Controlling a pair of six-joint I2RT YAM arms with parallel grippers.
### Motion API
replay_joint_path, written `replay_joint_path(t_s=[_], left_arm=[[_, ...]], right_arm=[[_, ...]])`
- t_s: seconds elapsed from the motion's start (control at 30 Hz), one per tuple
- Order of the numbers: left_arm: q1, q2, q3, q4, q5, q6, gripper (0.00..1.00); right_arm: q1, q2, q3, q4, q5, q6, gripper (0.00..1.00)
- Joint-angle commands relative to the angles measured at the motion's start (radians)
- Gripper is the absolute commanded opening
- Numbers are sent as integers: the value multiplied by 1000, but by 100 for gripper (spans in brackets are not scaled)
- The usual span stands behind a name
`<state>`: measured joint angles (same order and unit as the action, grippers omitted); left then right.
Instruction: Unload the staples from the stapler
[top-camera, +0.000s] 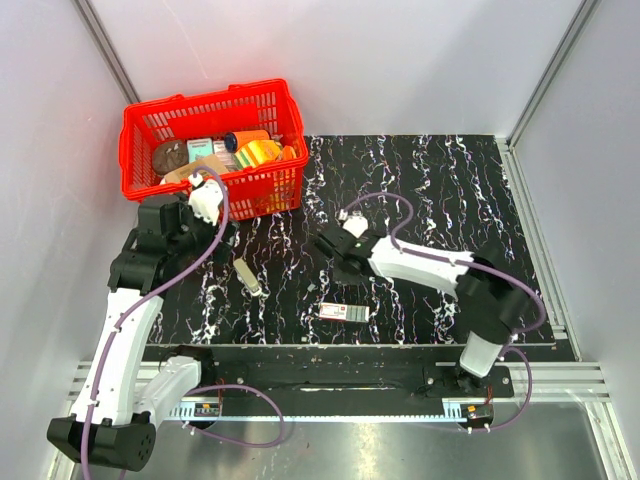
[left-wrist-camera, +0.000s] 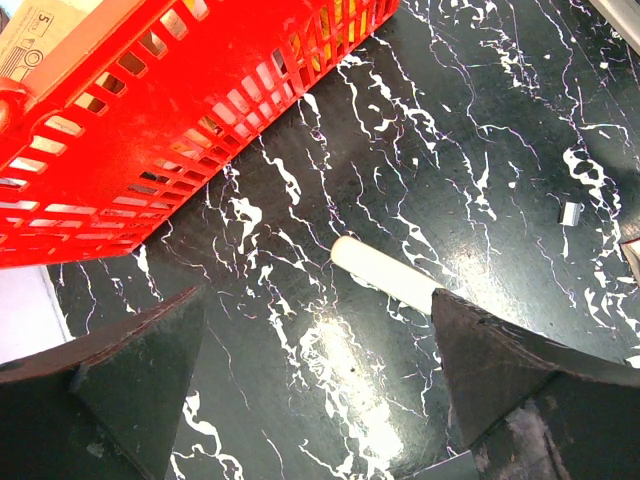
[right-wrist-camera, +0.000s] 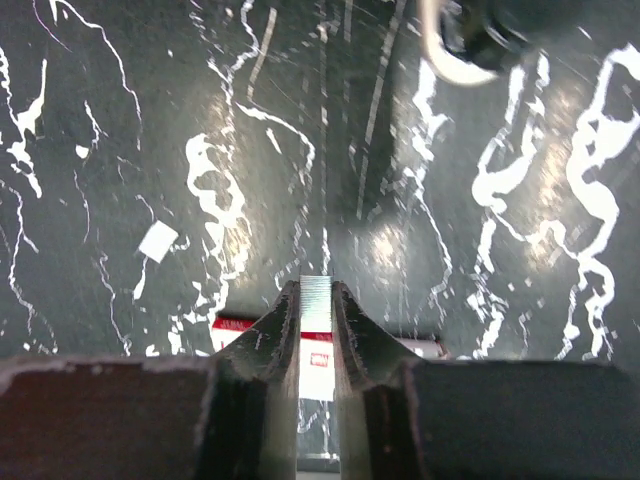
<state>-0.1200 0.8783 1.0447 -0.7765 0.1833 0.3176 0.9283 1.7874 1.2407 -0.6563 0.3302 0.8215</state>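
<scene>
What could go wrong? We think the staples (right-wrist-camera: 316, 310) could slip. The right claw (right-wrist-camera: 316, 285) pinches just a thin strip by its sides, w/ only the tips. A fast swing or a bump on the table (top-camera: 430, 180) could snap the strip into bits, & tiny bits are hard to pick up. One small pale bit (right-wrist-camera: 158, 241) lies loose on the table, to the left in the right claw's cam. If the claw lets go here, the strip may drop by the box (top-camera: 343, 312) and skip away.

The stapler (top-camera: 247, 276) lies flat on the table, left of the middle, near the basket (top-camera: 250, 190) & well apart from the right claw. We can't tell if more staples are inside it.

Right arm: it reaches from the near right to the middle, claw low, squeezed on the strip, on the far side of the box. Left arm: bent up by the basket, left claw (left-wrist-camera: 318, 300) wide apart, holding nothing. In its cam the stapler lies ahead betw. its fingers, not touching.
</scene>
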Motion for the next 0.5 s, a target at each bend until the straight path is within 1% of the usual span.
replay_joint_path(t_s=[0.0,0.13,0.2,0.27,0.4,0.47], left_arm=[[5,-15,15,9,-21,0,99],[6,-15,18,10,-13,1,99],[5,-4,14,5,-8,15,99],[6,13,18,-3,1,20,99],[5,24,24,-1,7,21,99],[5,19,23,0,10,23,99]], right_arm=[[23,-144,-78,-57,39,165,0],[69,-203,-125,-100,64,284,0],[116,-223,-139,-135,107,367,0],[168,-237,-153,-140,138,416,0],[195,-240,-161,-167,168,485,0],[202,-235,-170,-161,158,498,0]])
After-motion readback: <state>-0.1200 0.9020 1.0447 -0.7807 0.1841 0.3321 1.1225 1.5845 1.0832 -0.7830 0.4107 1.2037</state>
